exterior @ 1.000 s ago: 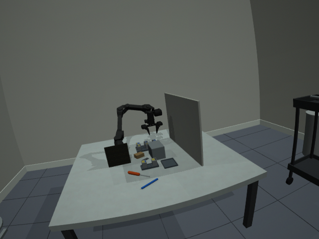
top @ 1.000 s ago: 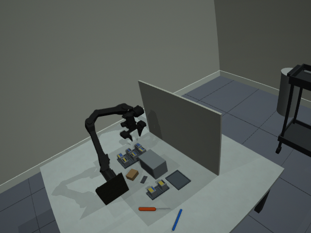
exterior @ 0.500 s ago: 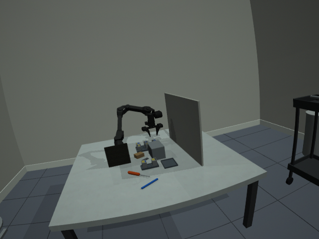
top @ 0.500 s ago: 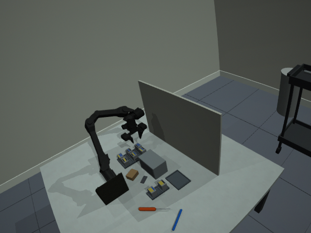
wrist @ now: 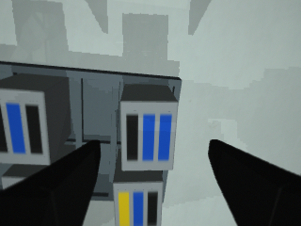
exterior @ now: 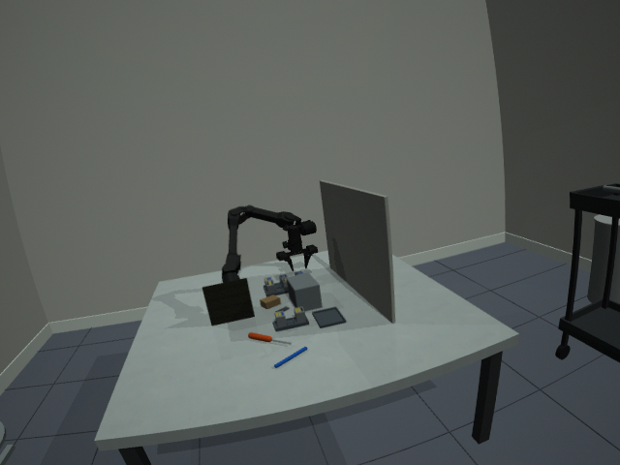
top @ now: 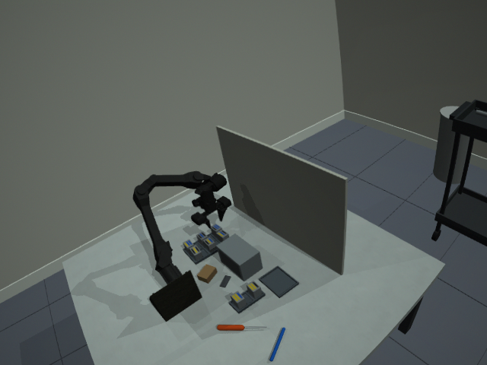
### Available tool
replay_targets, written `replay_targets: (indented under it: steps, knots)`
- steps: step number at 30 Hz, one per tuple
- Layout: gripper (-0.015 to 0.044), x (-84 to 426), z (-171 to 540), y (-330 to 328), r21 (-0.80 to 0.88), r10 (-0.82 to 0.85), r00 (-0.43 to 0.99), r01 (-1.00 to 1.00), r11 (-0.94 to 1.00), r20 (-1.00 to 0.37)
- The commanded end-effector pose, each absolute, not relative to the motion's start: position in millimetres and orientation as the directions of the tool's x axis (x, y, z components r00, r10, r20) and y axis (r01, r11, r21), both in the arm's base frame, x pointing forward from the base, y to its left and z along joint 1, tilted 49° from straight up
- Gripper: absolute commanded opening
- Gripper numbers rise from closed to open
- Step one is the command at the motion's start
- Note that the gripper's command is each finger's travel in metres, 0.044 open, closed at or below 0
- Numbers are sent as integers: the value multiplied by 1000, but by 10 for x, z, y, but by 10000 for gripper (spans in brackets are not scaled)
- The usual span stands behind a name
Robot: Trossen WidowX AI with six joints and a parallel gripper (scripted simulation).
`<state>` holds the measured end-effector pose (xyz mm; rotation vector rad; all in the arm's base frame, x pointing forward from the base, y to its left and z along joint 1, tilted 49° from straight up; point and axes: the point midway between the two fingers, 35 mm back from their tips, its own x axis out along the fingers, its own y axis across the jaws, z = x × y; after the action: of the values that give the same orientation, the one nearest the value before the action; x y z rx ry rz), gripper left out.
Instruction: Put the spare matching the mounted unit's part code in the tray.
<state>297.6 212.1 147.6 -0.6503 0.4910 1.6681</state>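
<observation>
End effector (wrist: 152, 162) hangs low over the spare rack, fingers partly spread with nothing between them, straddling one spare (wrist: 149, 127) in the middle of the wrist view. That spare's label reads black, blue, blue from this side. It stands at the right end of the rack (wrist: 96, 101), with bare bench (wrist: 245, 94) beyond it on the right.

It looks like a small rigid block, probably light, with flat sides that should take a pinch well; the smooth faces may slip if gripped only at the top, so a hold on the two opposite side walls, below the label, seems best. The right finger has free room. The left finger (wrist: 52, 184) must drop into the narrow gap toward the neighbouring spare (wrist: 21, 124) at the left of the frame, and another spare (wrist: 137, 204) with a yellow stripe sits just below it, so a straight lift is safer than a sideways drag.

In the top view the tray (top: 278, 280) lies lower right of centre, past the grey unit (top: 240, 256), which the carry must clear. The upright board (top: 283, 196) bounds the right side; a second rack (top: 246, 295) sits just left of the tray.
</observation>
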Motion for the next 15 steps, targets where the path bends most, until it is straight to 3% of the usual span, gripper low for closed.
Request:
replay_targets:
  steps: [1, 15]
  knots:
    - [300, 2960, 1415, 2170, -27, 739, -127, -981, -193, -661]
    - [300, 2922, 1270, 2342, -28, 741, -127, -981, -192, -659]
